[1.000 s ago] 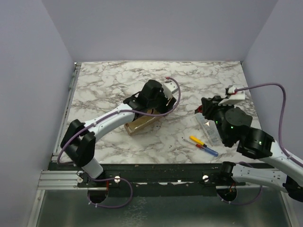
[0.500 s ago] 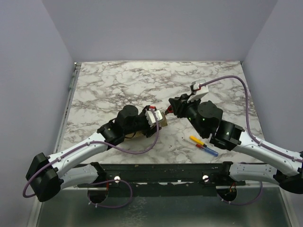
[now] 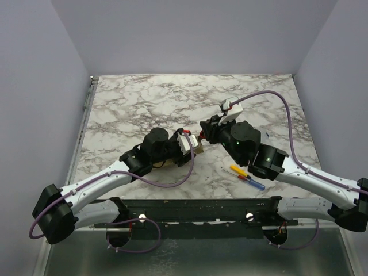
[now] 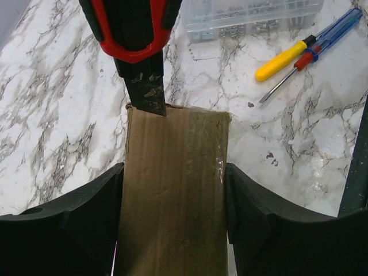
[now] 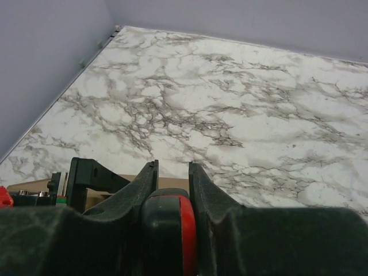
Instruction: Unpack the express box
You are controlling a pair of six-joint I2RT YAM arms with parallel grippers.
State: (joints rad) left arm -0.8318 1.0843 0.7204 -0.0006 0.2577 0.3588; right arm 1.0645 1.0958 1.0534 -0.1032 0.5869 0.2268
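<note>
Near the desk's (image 3: 144, 98) middle, the left jaws hold the box (image 4: 172, 230); the right jaws hold a red knife (image 4: 133, 34) touching it.

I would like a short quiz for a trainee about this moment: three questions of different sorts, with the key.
1. True or false: the left gripper is shut on the express box.
2. What does the right gripper hold? A. a red and black tool B. a roll of tape C. nothing
3. How many screwdrivers lie on the table?
Key: 1 true; 2 A; 3 two.
</note>
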